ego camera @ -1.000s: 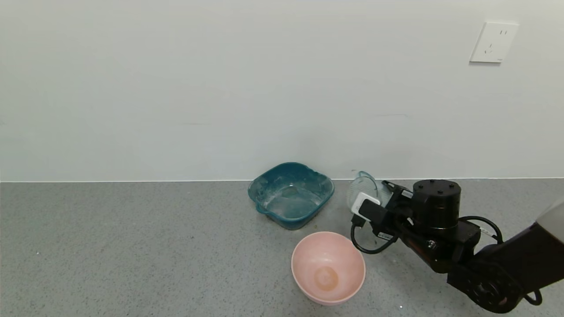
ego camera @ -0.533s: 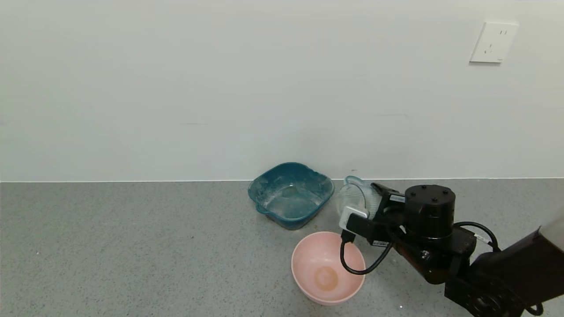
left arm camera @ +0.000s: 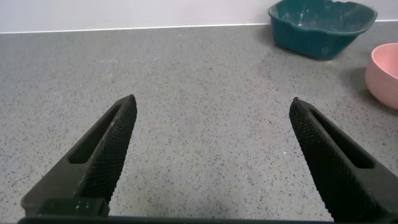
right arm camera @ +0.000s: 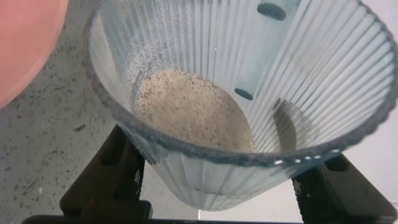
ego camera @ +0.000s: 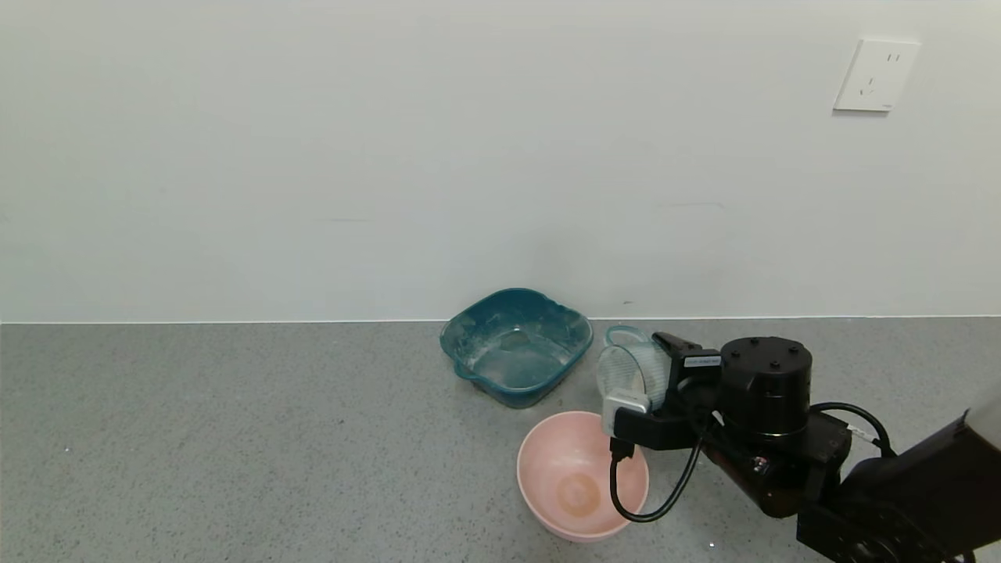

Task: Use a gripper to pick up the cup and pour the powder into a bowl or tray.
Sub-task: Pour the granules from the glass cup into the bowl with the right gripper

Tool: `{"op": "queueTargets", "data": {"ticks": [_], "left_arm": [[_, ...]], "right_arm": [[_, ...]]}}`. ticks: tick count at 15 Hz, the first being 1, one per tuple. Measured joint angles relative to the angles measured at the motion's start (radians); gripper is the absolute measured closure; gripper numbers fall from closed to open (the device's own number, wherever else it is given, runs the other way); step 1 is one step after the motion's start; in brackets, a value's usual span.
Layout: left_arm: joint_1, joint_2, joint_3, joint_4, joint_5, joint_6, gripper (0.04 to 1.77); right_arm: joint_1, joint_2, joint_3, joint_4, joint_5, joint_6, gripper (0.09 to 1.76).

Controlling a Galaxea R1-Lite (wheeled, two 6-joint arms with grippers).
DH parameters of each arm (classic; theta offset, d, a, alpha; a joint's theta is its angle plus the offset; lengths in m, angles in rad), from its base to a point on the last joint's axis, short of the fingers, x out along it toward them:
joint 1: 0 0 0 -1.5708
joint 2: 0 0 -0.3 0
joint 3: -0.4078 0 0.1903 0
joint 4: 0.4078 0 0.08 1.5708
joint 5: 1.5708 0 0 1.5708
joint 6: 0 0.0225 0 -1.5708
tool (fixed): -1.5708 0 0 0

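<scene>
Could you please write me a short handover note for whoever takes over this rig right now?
Right gripper: shut on the cup, held tilted just past the pink bowl's far right rim.
Left gripper: open, parked well above bare counter, holding nothing.
Powder: all in the cup; none visible in the pink bowl.
Teal tray: behind the bowl, dusted white.
Done: cup picked up.
Left: bring the cup over the bowl, tip it further, pour.

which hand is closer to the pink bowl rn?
Right. The right hand, shut on the cup, is just above the pink bowl at its far right rim. The left hand hangs open over bare counter, the bowl well off to its side.
</scene>
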Motion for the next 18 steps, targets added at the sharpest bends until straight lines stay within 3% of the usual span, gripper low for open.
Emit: {"op": "queueTargets", "data": {"ticks": [5,18], "left_arm": [[0.0,0.0,0.0,0.0,0.0,0.0,0.05],[0.0,0.0,0.0,0.0,0.0,0.0,0.05]], "right_arm": [[0.03,0.002,0.006,0.0,-0.058,-0.07,0.51],[0.061,-0.006,0.013,-0.003,-0.053,-0.293,0.51]]}}
